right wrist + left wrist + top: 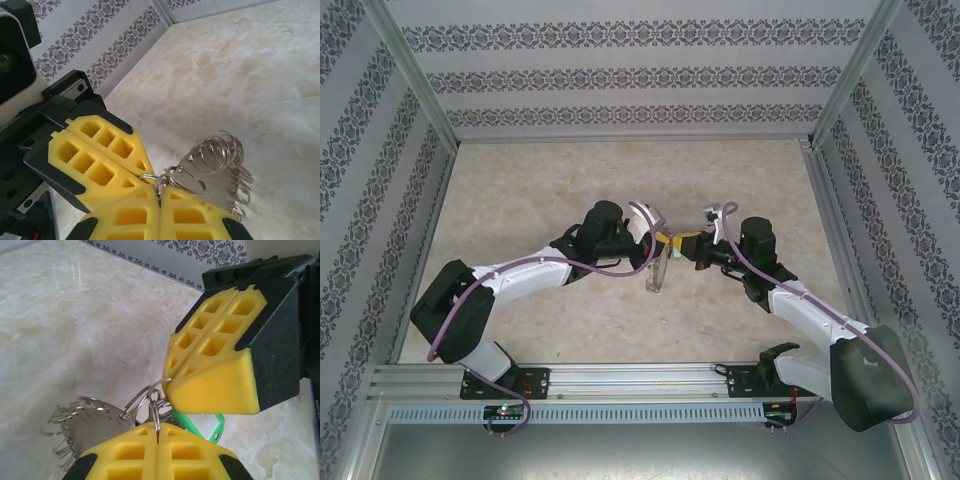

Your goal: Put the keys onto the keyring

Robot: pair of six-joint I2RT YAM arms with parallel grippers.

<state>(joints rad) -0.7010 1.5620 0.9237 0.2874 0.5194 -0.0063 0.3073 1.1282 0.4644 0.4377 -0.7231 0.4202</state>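
Observation:
Above the middle of the table my two grippers meet tip to tip. My left gripper [157, 436] is shut on a small silvery split ring [155, 412] at the rim of the keyring [85, 426]. The keyring [655, 275] is a flat silvery piece fringed with several small rings, and it hangs below the grippers. My right gripper [159, 196] is shut, with a sliver of the green key [159, 202] showing between its pads. In the left wrist view the key's green head [202, 424] sits under the right gripper's tip [172, 385], which touches the split rings.
The beige marble-look table [570, 170] stretches bare around the grippers. Patterned walls with metal posts [415, 75] close in the back and sides. A metal rail [640, 385] with both arm bases runs along the near edge.

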